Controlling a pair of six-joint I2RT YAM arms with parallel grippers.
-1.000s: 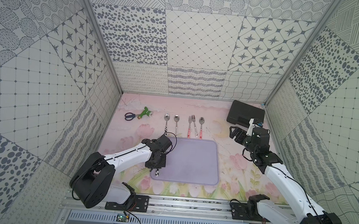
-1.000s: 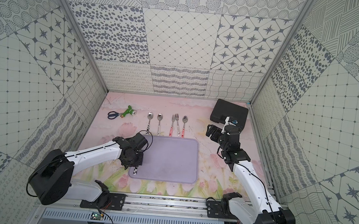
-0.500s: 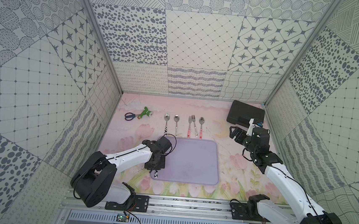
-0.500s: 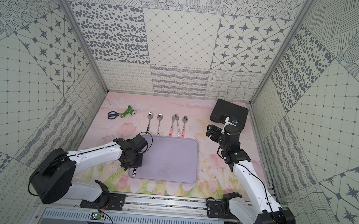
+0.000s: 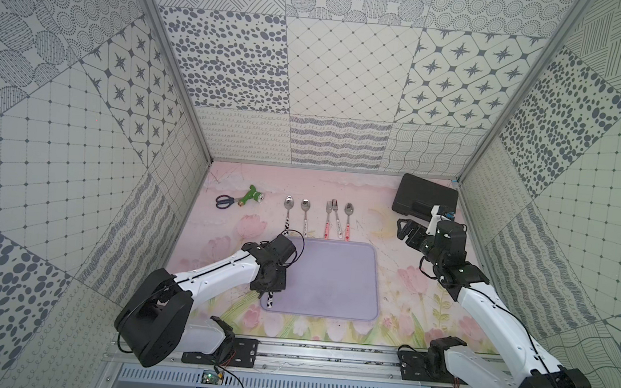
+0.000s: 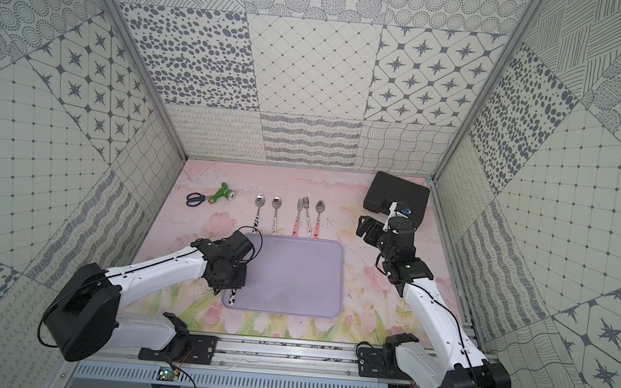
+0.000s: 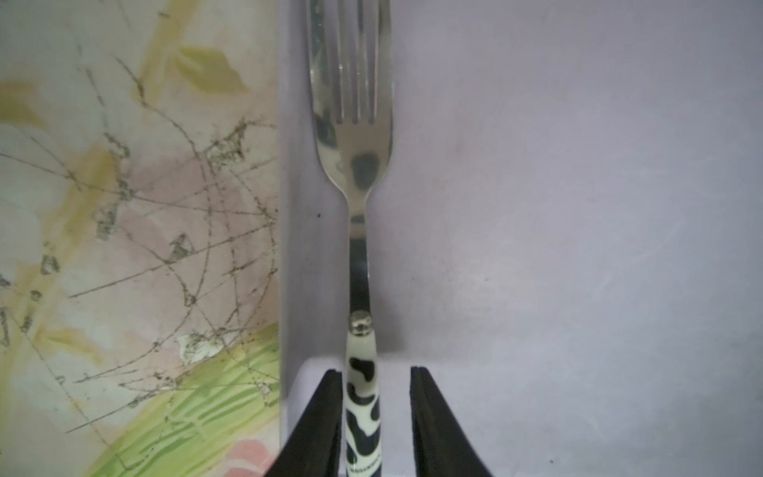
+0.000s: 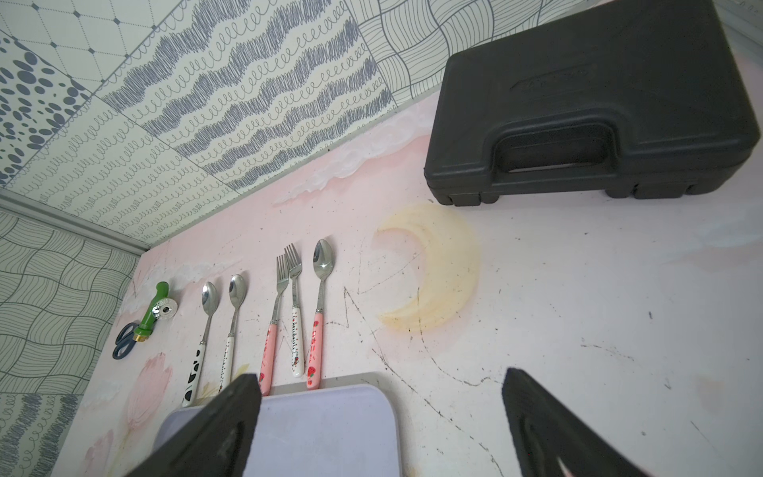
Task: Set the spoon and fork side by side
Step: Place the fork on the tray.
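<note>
Release: left gripper, jaws narrowly parted around the cow-print fork on the lilac tray; widen before you lift straight. The right gripper gapes wide.

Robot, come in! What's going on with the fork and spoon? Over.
Left hand open around handle of cow-print fork. Fork flat on purple mat. Right hand open, empty. Cow-print spoon in back row, white spoon close beside.
</note>
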